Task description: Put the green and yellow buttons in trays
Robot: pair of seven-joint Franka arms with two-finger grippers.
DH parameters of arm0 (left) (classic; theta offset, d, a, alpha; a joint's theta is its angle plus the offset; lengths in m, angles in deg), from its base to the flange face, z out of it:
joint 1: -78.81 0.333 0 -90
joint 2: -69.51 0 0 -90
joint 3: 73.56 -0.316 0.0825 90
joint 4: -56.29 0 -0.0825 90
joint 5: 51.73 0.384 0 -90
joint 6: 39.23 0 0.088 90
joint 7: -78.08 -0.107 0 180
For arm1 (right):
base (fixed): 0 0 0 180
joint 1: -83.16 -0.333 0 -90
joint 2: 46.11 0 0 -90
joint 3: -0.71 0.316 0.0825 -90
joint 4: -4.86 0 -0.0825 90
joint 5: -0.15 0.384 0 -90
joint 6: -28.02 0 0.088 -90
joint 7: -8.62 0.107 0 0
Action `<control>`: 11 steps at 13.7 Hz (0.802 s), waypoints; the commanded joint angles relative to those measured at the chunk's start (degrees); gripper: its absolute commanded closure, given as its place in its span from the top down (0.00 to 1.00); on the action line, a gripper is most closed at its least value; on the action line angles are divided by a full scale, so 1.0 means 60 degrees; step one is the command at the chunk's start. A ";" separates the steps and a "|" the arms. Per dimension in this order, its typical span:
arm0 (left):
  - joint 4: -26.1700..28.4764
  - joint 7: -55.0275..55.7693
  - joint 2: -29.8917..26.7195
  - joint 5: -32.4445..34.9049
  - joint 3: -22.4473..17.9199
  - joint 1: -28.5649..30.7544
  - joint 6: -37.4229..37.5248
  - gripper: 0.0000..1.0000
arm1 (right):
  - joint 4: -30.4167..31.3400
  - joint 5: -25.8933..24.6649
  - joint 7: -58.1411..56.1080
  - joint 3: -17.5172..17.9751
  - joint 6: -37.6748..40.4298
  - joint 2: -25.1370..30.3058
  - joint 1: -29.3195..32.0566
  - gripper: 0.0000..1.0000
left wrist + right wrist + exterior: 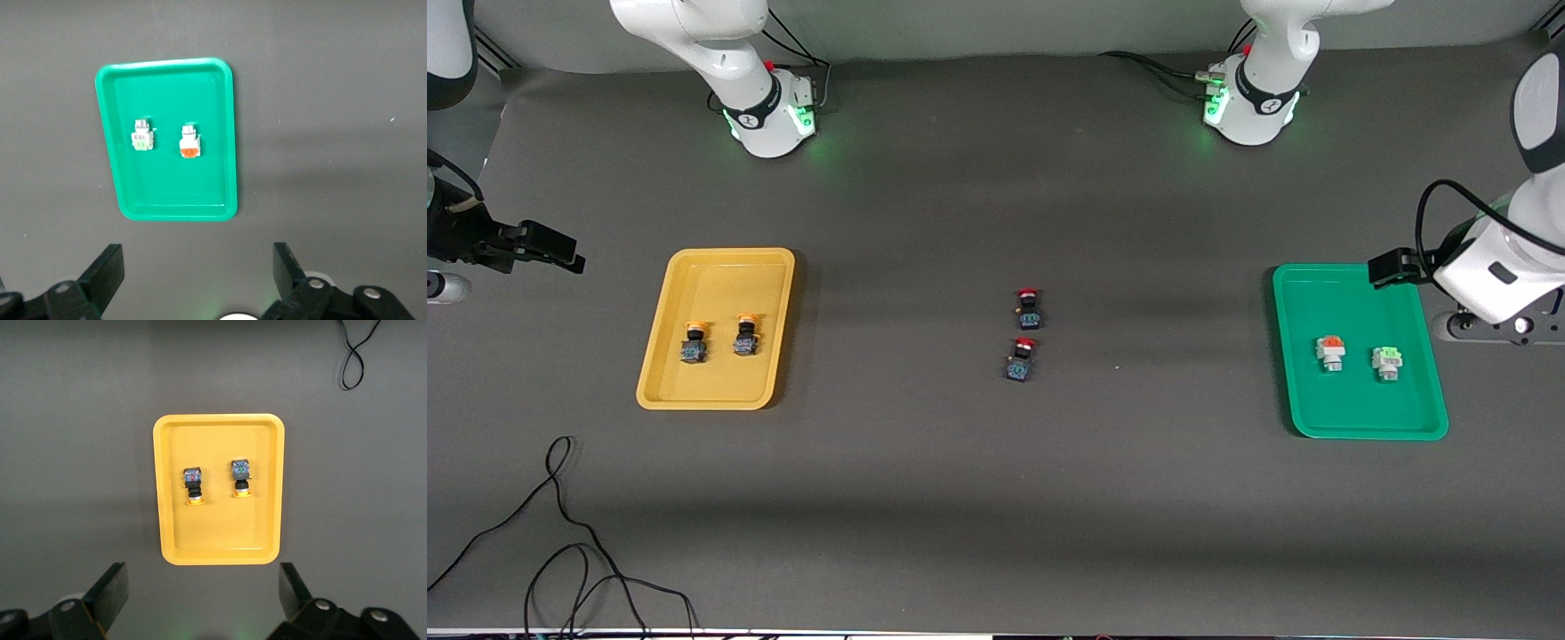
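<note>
Two trays sit well apart on the surface: yellow tray (660,373) holds two yellow buttons (695,342), green tray (1294,356) a green button (1386,363) and an orange-capped button (1331,353). Left gripper (197,280) and right gripper (203,600) hang released above them.

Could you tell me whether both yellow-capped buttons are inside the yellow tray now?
Yes, both are in. The two yellow-capped buttons lie side by side on the floor of the yellow tray, within its rim.

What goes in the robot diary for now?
yellow buttons in yellow tray | green button in green tray | left gripper, right gripper open, right one waiting
</note>
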 commanded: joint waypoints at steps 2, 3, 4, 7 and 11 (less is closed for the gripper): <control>0.2186 -0.0129 -0.1467 -0.0189 -0.0179 -0.0095 -0.1361 1.00 | -0.0075 -0.0107 0.0092 0.0014 0.0051 0.0071 0.0005 1.00; 0.2173 -0.0115 -0.1425 -0.0189 0.0287 0.0226 -0.1347 1.00 | -0.0075 -0.0107 0.0092 0.0014 0.0051 0.0071 0.0005 1.00; 0.2130 -0.0115 -0.1395 -0.0174 0.0567 0.0446 -0.1362 1.00 | -0.0075 -0.0107 0.0092 0.0014 0.0051 0.0071 0.0005 1.00; 0.2100 -0.0100 -0.1351 -0.0174 0.0541 0.0303 -0.1406 1.00 | -0.0075 -0.0107 0.0092 0.0014 0.0051 0.0071 0.0005 1.00; 0.1968 -0.0129 -0.1161 -0.0189 0.0555 0.0449 -0.1347 1.00 | -0.0075 -0.0107 0.0078 0.0014 0.0051 0.0056 0.0005 1.00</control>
